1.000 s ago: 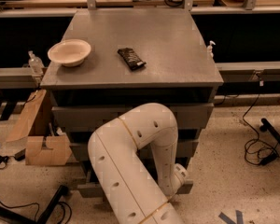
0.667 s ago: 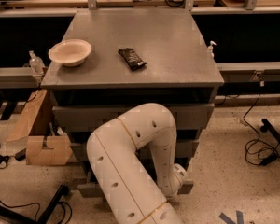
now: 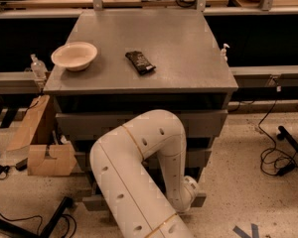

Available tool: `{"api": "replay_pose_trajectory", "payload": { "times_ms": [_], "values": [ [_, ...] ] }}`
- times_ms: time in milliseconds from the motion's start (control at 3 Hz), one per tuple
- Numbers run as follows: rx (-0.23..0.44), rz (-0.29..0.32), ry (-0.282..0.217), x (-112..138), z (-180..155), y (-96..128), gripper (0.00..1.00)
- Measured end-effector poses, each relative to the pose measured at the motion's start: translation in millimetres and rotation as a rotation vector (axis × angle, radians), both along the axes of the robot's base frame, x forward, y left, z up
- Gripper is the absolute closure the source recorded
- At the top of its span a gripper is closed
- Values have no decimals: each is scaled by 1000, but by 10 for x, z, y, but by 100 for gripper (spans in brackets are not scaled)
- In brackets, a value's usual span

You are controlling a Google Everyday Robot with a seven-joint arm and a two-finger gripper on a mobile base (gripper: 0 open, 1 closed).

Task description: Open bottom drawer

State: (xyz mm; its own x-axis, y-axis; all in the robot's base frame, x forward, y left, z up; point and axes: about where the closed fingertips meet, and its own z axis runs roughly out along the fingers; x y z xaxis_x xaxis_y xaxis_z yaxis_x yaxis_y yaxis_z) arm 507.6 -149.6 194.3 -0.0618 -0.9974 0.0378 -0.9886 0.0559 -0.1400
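The grey metal cabinet [image 3: 139,81] shows three drawer fronts. The bottom drawer [image 3: 91,203] is the slim lowest panel; its ends show on the left and on the right [image 3: 200,200] of my white arm [image 3: 139,182], and it sticks out slightly past the drawers above. Its knob is hidden behind the arm. My arm bends down in front of the cabinet, and its wrist [image 3: 187,191] ends at the bottom drawer's front. The gripper is at that spot, behind the wrist, and mostly hidden.
On the cabinet top sit a cream bowl [image 3: 74,55] and a dark snack bar [image 3: 140,62]. A cardboard box [image 3: 50,158] stands on the floor to the left. Cables [image 3: 275,160] lie on the floor to the right. A workbench runs along the back.
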Motion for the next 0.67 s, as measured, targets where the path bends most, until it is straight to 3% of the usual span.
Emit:
{"api": "replay_pose_trajectory", "payload": {
  "times_ms": [667],
  "values": [
    [0, 0, 0, 0, 0, 0, 100]
  ]
}}
